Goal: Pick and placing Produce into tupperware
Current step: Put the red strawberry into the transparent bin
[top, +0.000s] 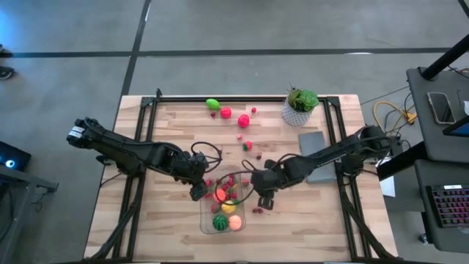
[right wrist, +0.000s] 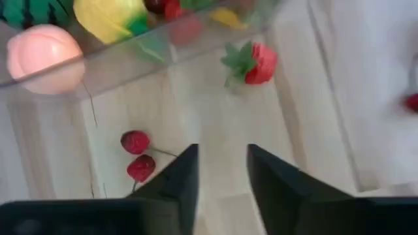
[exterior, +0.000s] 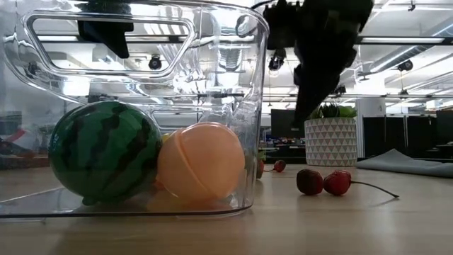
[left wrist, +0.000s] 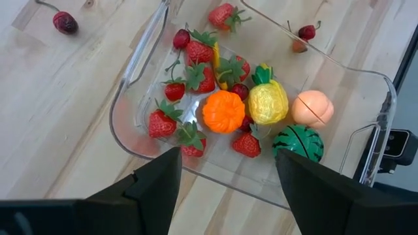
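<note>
The table (top: 146,220) is pale wood planks, with both arms reaching in toward its near middle. The left arm comes from the left side; the right arm comes from the right, passing over a grey slab (top: 314,143).

The tupperware (top: 222,207) lies between the two grippers, touching neither. The left gripper (left wrist: 224,171) hovers well above its left rim, fingers spread apart and holding nothing. In its wrist view the tub sits directly ahead of the fingers, and inside lie a watermelon (left wrist: 298,142), a peach (left wrist: 312,109), a yellow pineapple (left wrist: 268,101), an orange piece (left wrist: 223,111) and several strawberries (left wrist: 162,123). From table height the watermelon and peach press against each other at the near wall.

The right gripper (right wrist: 222,171) hangs just beside the tub's right wall, its fingers parted with a narrow gap and empty. Ahead of those fingers, on bare wood outside the tub, lie a pair of cherries (right wrist: 137,155) on stems, and farther on a loose strawberry (right wrist: 253,64) near the tub wall.

Well beyond both grippers, toward the far edge, sit a potted plant (top: 300,107), a green piece (top: 212,104), a red piece (top: 226,113) beside it, and a few smaller red bits (top: 243,122) scattered between them and the tub.
</note>
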You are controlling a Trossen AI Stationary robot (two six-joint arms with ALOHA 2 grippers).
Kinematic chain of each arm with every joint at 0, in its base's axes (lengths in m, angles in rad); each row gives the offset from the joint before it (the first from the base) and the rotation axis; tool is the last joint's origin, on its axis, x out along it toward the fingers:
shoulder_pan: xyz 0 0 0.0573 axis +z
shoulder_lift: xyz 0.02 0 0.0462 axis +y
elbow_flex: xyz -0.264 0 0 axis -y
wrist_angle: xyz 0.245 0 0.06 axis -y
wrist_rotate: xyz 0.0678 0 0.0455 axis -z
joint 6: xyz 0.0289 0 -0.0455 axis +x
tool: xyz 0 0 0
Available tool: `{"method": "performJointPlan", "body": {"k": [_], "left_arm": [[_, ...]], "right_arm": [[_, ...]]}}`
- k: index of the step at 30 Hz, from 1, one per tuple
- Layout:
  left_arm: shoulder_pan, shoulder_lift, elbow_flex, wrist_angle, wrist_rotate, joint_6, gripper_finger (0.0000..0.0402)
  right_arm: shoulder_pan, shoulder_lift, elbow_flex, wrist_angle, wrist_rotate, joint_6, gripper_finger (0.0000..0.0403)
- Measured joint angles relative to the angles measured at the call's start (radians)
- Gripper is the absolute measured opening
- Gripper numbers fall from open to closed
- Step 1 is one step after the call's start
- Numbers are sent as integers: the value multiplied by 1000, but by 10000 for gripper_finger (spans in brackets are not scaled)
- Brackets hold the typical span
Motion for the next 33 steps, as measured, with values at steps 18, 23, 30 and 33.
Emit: {"method": "performJointPlan", "body": {"k": [18, 23, 30, 33], "left_arm": [[1, 0, -13, -1, 0, 1, 235], [1, 0, -19, -2, 0, 1, 235], [1, -4, -33, -6, 0, -1, 235], [1, -8, -35, -4, 0, -2, 235]], "right_arm": [[-40, 41, -163, 366, 93, -132, 299], [-59, 118, -108, 365, 64, -180, 299], [-64, 192, -48, 334, 70, -192, 291], [-68, 213, -39, 320, 81, -192, 282]]}}
